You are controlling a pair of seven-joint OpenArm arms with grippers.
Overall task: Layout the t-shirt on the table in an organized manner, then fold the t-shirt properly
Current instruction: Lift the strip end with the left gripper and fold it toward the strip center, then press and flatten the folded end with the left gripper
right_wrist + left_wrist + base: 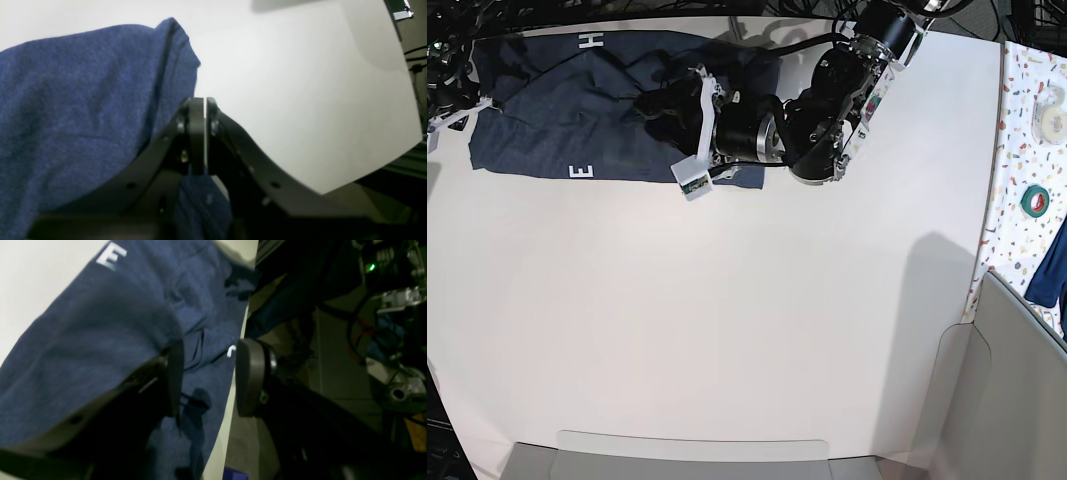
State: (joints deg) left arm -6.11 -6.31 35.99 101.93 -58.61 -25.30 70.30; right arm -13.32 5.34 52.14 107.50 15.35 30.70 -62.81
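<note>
Left tool point(208, 378): jaws stand partly open over the t-shirt point(100, 340), nothing between them, at the table point(220, 440) edge. Right tool point(201, 133): jaws pressed together; dark blue cloth lies against and below them, so whether a fold is pinched I cannot tell.

Base view: t-shirt lies along the top edge of the frame, upper left, rumpled under the left arm, white letters showing.

Judgement: layout unfinished. Next grasp should take a hem corner only, single layer, then pull outward flat.
</note>
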